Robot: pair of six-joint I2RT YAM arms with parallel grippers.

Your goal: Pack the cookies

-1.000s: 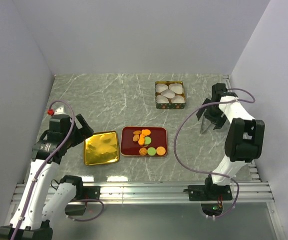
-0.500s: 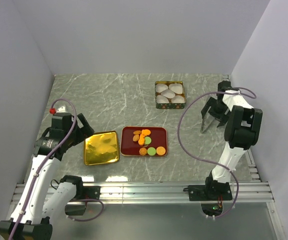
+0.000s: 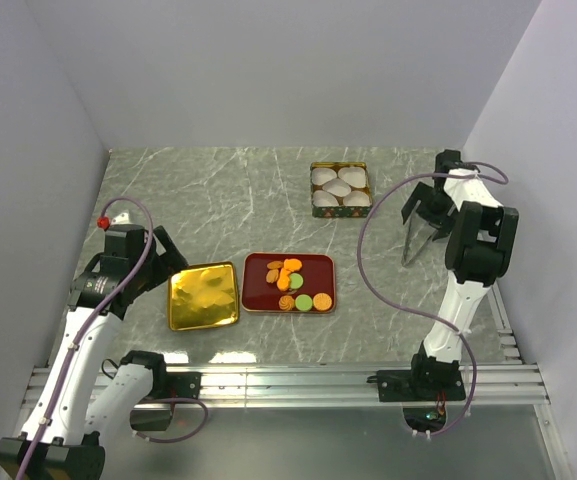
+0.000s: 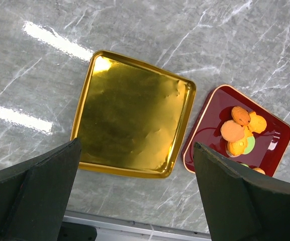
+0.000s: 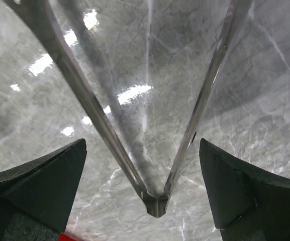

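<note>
While I am looking down from above the arms, the cookies [image 3: 293, 283] are lying bunched together on the red tray [image 3: 258, 264], near the middle of the marbled tabletop [image 3: 218, 190]. A gold tray [image 3: 204, 296] is sitting just beside the red one on its left. A tin [image 3: 340, 166] of white paper cups [image 3: 340, 188] is standing farther back. The left gripper [image 3: 165, 255] is hanging by the gold tray's left edge, its fingers spread and holding nothing. The right gripper [image 3: 423, 205] is hovering well off to the right, also spread, over metal tongs [image 3: 413, 242] lying on the tabletop.

From the left wrist, the left gripper [image 4: 137, 150] is framing the gold tray [image 4: 129, 120] with its fingers wide apart. Orange and green cookies [image 4: 240, 133] are showing on the red tray [image 4: 210, 125] at the right.

From the right wrist, the tongs [image 5: 155, 201] are running in a V between the fingers of the right gripper [image 5: 142, 145], hinge at the bottom of the view. Both fingers are standing clear of the tongs, one on either side.
</note>
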